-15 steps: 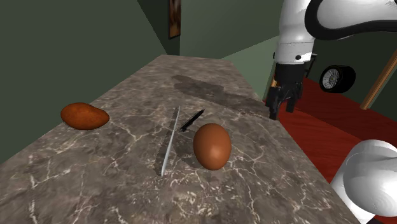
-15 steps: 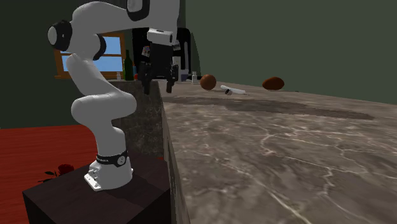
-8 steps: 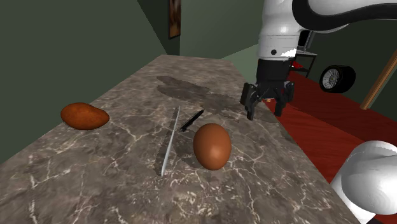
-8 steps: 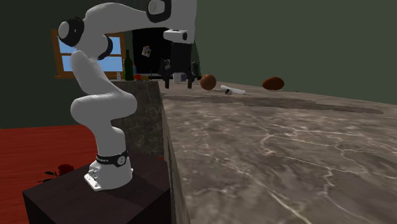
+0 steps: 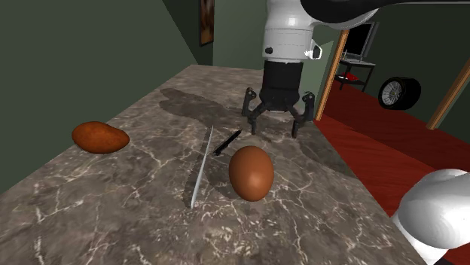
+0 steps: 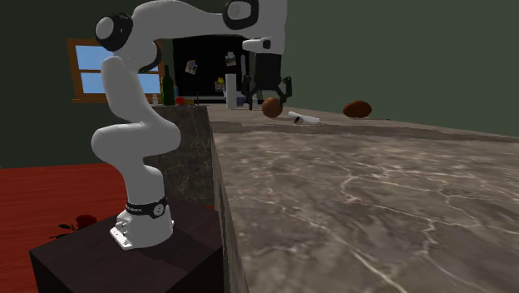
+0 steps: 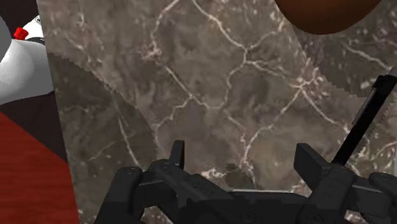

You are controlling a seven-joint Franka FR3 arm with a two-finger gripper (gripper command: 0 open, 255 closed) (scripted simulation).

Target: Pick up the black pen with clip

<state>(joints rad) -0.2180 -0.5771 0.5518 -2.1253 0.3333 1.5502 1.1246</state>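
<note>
Now jaws spread wide, shifted from counter (image 5: pixel 151 188) edge to hover near black pen (image 5: pixel 226 141).

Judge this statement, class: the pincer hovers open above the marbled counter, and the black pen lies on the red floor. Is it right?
Not quite. The pincer does hover open above the marbled counter, but the black pen lies on that counter, near the brown egg-shaped object, not on the red floor. The shoulder view shows it.
</note>
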